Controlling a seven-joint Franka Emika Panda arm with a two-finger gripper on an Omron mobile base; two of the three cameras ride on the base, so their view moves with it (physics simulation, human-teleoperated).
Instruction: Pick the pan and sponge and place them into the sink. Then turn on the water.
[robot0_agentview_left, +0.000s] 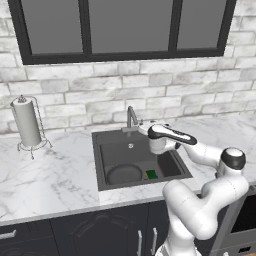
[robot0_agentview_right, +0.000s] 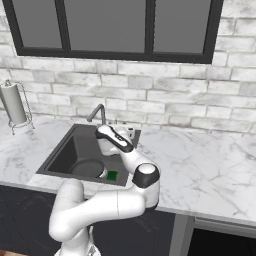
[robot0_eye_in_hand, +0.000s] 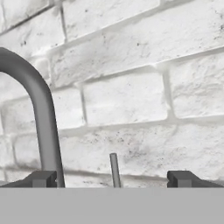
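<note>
The base views show the pan (robot0_agentview_left: 124, 174) and the sponge (robot0_agentview_left: 151, 174) lying in the sink (robot0_agentview_left: 102, 165). The hand view shows the faucet (robot0_eye_in_hand: 41, 113) neck close at left and its thin lever (robot0_eye_in_hand: 114, 169) upright between the gripper (robot0_eye_in_hand: 113, 179) tips; jaws wide apart, holding nothing

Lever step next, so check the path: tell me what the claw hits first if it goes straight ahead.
Most likely the thin lever, which stands between the open claw's tips. The faucet neck sits left of that line, the brick wall behind. Depth is unclear.
</note>
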